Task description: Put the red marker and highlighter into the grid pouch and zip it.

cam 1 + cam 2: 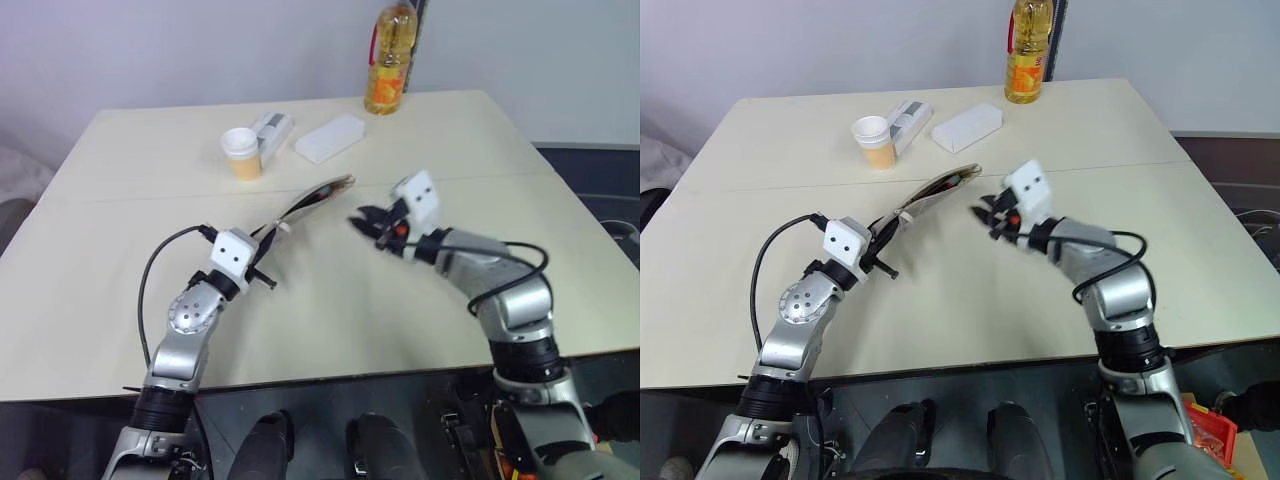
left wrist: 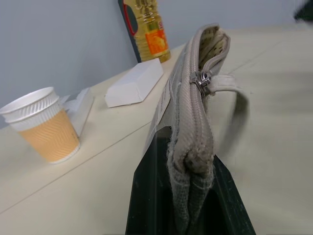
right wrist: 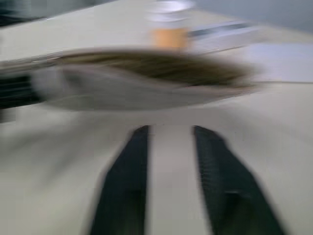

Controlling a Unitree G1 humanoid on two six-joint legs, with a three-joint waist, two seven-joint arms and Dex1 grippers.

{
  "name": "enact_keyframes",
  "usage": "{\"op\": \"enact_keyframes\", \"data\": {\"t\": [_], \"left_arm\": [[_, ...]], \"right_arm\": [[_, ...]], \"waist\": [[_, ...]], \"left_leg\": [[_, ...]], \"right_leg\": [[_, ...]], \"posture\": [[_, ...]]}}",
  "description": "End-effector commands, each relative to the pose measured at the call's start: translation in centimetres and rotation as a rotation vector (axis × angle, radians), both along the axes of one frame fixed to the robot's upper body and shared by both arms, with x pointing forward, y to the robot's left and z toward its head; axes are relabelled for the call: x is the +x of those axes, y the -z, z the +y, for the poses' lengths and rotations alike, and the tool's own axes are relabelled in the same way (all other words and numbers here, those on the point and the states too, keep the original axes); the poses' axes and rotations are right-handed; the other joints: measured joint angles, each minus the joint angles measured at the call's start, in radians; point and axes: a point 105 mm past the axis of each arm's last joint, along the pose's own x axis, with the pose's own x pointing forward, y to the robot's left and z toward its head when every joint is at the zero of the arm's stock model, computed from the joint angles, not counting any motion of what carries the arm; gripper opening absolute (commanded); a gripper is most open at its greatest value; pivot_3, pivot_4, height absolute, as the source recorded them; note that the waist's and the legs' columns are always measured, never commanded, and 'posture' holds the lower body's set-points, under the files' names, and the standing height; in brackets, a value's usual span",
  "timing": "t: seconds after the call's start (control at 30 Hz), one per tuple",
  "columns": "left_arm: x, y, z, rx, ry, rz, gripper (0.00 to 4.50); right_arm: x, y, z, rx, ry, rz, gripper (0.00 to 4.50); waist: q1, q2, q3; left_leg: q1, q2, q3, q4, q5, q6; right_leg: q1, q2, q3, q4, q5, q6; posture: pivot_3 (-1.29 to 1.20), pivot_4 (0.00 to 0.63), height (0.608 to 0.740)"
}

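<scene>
The grid pouch (image 1: pixel 318 195) hangs in the air above the table, long and thin, its zipper edge up. My left gripper (image 2: pixel 190 196) is shut on its near end. The zipper pull (image 2: pixel 201 81) sits part-way along the top, and beyond it the mouth gapes open. My right gripper (image 1: pixel 362 222) hovers just off the pouch's far end, open, with nothing between its fingers (image 3: pixel 122 186). Bits of red and green show inside the pouch's open mouth.
At the back of the cream table (image 1: pixel 120 300) stand a paper cup (image 1: pixel 242 153), a small white packet (image 1: pixel 271 130), a plain white box (image 1: pixel 329 138) and a bottle of yellow oil (image 1: pixel 388 60).
</scene>
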Motion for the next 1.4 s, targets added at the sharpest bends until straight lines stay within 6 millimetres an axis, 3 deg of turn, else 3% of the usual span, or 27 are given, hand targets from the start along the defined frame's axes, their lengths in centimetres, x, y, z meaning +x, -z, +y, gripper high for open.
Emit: {"op": "enact_keyframes", "data": {"t": [0.03,0.27,0.3,0.37,0.53,0.57,0.7,0.83,1.03,1.13,1.23,1.33,1.4], "left_arm": [[-0.2,-1.5,-0.6,-0.021,0.01,-0.059,0.0],[-0.4,-1.5,-1.7,-0.035,0.03,-0.063,0.0],[-0.4,-1.6,-1.9,-0.036,0.032,-0.063,0.0],[-0.4,-1.6,-1.9,-0.037,0.033,-0.065,0.0],[-0.4,-1.5,-1.6,-0.032,0.026,-0.064,0.0],[-0.4,-1.4,-1.5,-0.026,0.022,-0.063,0.0],[-0.4,-1.2,-0.9,0.009,0.017,-0.07,0.0],[-0.7,-0.8,-0.3,0.087,0.026,-0.089,0.0],[-1.5,-0.1,1.2,0.13,0.052,-0.063,0.0],[-1.7,0.7,2.0,0.155,0.045,-0.039,0.0],[-1.8,1.5,2.9,0.141,0.035,0.016,0.0],[-2.0,2.1,4.9,0.069,-0.017,0.098,1.03],[-2.4,2.5,6.2,0.044,-0.055,0.135,1.94]], "right_arm": [[-1.4,-0.9,3.0,0.015,-0.071,-0.049,3.56],[-0.2,-0.4,5.6,0.053,-0.011,-0.035,3.56],[-0.1,-0.6,5.9,0.062,-0.01,-0.04,3.34],[0.1,-0.8,6.2,0.083,-0.009,-0.039,2.76],[0.4,-1.2,5.8,0.094,0.008,-0.054,0.09],[0.5,-1.3,5.5,0.092,0.02,-0.062,0.03],[1.2,-2.0,3.6,0.076,0.081,-0.103,0.03],[2.6,-3.4,0.4,0.055,0.189,-0.159,0.03],[5.8,-5.0,-7.7,-0.037,0.475,-0.23,0.03],[6.0,-4.5,-9.0,-0.077,0.496,-0.227,0.03],[4.6,-3.2,-7.8,-0.111,0.352,-0.182,0.03],[1.7,-1.1,-6.9,-0.137,0.159,-0.096,0.92],[0.4,-0.3,-7.3,-0.161,0.113,-0.08,1.87]], "waist": [[0.002,0.0,0.0],[0.008,0.0,0.0],[0.008,0.0,0.0],[0.007,0.0,0.0],[0.005,0.0,0.0],[0.005,0.0,0.0],[0.006,0.0,0.0],[0.006,0.0,0.0],[0.007,0.0,0.0],[0.003,0.0,0.0],[0.0,0.001,0.0],[0.001,0.001,0.0],[0.002,0.001,0.0]], "left_leg": [[0.0,0.0,0.0,0.0,0.0,0.0],[0.0,-0.001,-0.001,0.001,0.0,0.0],[0.0,-0.001,-0.001,0.001,0.0,0.0],[0.0,-0.001,-0.001,0.001,0.0,0.0],[0.0,0.0,0.0,0.0,0.0,0.0],[0.0,0.0,-0.001,0.0,0.0,0.0],[0.0,-0.001,0.0,0.0,0.0,0.0],[0.0,-0.001,0.0,0.0,0.0,0.0],[0.0,-0.001,0.0,0.0,0.0,0.0],[0.0,0.0,0.0,-0.001,0.0,0.0],[0.0,0.0,0.001,-0.001,0.0,0.0],[0.0,0.0,0.001,-0.001,0.0,0.0],[0.0,0.0,0.0,-0.001,-0.001,0.001]], "right_leg": [[0.0,0.0,0.0,0.0,0.0,0.0],[0.001,0.0,0.0,0.0,0.0,0.0],[0.0,0.0,0.0,0.0,0.0,0.0],[0.0,0.0,0.0,0.0,0.0,0.0],[0.0,0.0,0.0,0.0,0.0,0.0],[0.0,0.0,0.0,0.0,0.0,0.0],[0.0,0.0,0.0,0.0,0.0,0.0],[0.0,0.0,0.0,0.0,0.0,0.0],[0.0,0.0,0.0,-0.001,0.0,0.0],[0.0,-0.001,0.0,-0.001,0.0,0.0],[-0.001,0.0,0.001,0.0,0.0,0.0],[0.0,0.0,0.001,-0.001,0.0,0.0],[0.0,0.0,0.0,-0.001,0.0,0.0]], "posture": [[0.0,0.15,0.74],[0.0,0.15,0.74],[0.0,0.15,0.74],[0.0,0.15,0.74],[0.0,0.15,0.74],[0.0,0.15,0.74],[0.0,0.15,0.74],[0.0,0.15,0.74],[0.0,0.15,0.74],[0.0,0.15,0.74],[0.0,0.15,0.74],[0.0,0.15,0.74],[0.0,0.15,0.74]]}}
